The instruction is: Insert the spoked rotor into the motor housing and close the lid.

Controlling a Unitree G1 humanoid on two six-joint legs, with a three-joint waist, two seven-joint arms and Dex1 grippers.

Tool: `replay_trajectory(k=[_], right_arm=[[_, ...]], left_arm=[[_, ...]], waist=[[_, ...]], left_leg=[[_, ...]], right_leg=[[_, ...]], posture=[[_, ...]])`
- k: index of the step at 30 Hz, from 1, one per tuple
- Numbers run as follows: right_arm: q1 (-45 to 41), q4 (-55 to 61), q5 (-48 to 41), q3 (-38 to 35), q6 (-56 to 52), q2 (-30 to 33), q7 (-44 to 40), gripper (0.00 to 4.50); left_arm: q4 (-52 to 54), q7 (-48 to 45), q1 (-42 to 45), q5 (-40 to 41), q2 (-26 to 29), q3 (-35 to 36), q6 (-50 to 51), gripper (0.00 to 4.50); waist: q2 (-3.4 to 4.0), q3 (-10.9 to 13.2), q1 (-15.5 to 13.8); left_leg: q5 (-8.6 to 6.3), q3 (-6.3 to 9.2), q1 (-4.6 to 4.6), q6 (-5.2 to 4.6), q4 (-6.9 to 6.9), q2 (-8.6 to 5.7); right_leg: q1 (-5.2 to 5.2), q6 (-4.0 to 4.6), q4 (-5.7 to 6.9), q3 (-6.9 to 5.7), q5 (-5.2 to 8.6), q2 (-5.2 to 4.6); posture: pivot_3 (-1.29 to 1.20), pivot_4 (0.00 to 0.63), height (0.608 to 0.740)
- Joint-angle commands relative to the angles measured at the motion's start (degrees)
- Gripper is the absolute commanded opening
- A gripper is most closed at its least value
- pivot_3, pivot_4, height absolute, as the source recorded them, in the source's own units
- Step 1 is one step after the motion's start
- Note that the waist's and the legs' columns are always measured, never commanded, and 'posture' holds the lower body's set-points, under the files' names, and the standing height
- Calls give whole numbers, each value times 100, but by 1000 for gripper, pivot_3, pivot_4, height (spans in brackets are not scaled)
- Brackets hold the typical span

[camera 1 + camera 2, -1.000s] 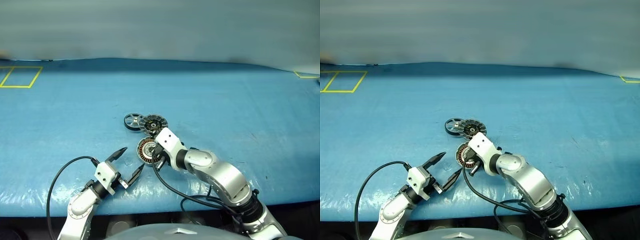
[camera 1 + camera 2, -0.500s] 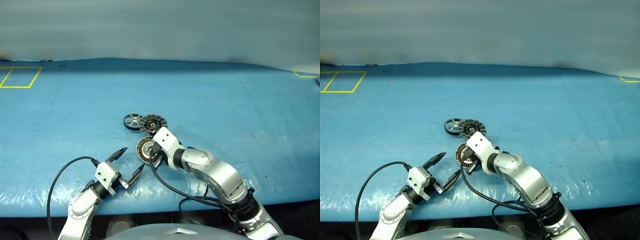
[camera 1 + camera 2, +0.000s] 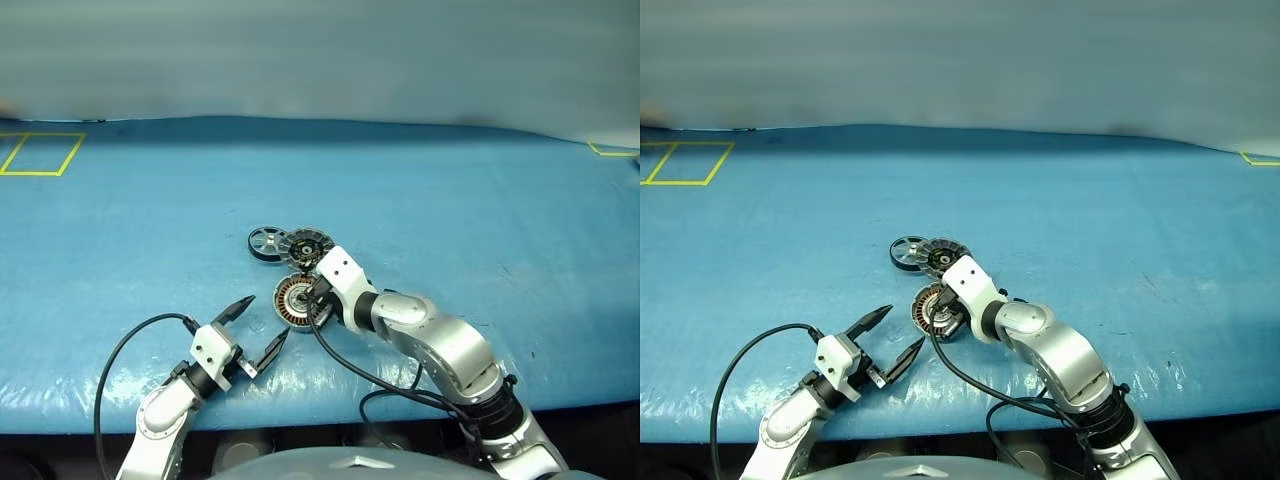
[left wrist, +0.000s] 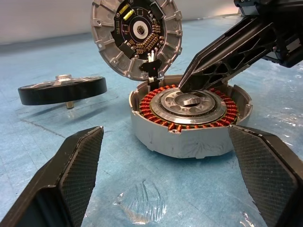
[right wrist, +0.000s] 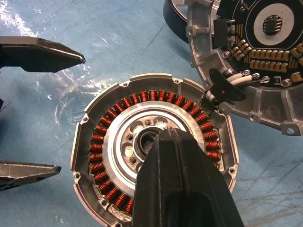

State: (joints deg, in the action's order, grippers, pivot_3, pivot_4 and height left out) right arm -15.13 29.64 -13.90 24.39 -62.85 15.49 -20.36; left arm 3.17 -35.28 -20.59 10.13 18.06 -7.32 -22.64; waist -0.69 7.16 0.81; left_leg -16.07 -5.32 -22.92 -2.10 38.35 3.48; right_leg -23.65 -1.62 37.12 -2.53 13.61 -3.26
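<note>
Now the right gripper (image 4: 189, 84), its two black fingers pressed together into one wedge, has its tip over the silver hub of the motor housing (image 5: 152, 172), a shallow round silver-walled cup with a copper-coloured winding ring, lying open on the blue table cover (image 3: 480, 210); whether the tip rests on the hub or hangs just above it cannot be told. Compared with a second ago the right forearm has swung slightly outward while the tip has stayed over the housing, so nothing has been placed: the cup holds no rotor. The lid (image 4: 137, 35), a grey ribbed disc with a dark circuit face, stands tilted up at the housing's far rim, joined to it by wires. The spoked rotor (image 4: 62, 89), a dark wheel with pale spokes, lies just beyond, untouched. The left gripper (image 3: 248, 335) hovers spread wide, empty, just short of the housing, unmoved. Hidden: the right wedge covers part of the hub and windings; the rotor's spokes are hard to make out.
</note>
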Motion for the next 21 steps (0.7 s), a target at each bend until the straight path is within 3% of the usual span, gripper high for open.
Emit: replay_trajectory(k=[1, 21], right_arm=[[-61, 167, -39, 28, 132, -46, -22, 15], [37, 20, -47, 283, 164, -19, -135, 15]], left_arm=[[79, -4, -17, 13, -8, -34, -1, 4500], [58, 35, -21, 6, -12, -15, 5, 4500]], waist=[[0, 0, 0], [0, 0, 0]], left_leg=[[0, 0, 0, 0, 0, 0], [0, 0, 0, 0, 0, 0]], right_leg=[[0, 0, 0, 0, 0, 0], [1, 2, 0, 0, 1, 0]], posture=[[0, 150, 740], [0, 150, 740]])
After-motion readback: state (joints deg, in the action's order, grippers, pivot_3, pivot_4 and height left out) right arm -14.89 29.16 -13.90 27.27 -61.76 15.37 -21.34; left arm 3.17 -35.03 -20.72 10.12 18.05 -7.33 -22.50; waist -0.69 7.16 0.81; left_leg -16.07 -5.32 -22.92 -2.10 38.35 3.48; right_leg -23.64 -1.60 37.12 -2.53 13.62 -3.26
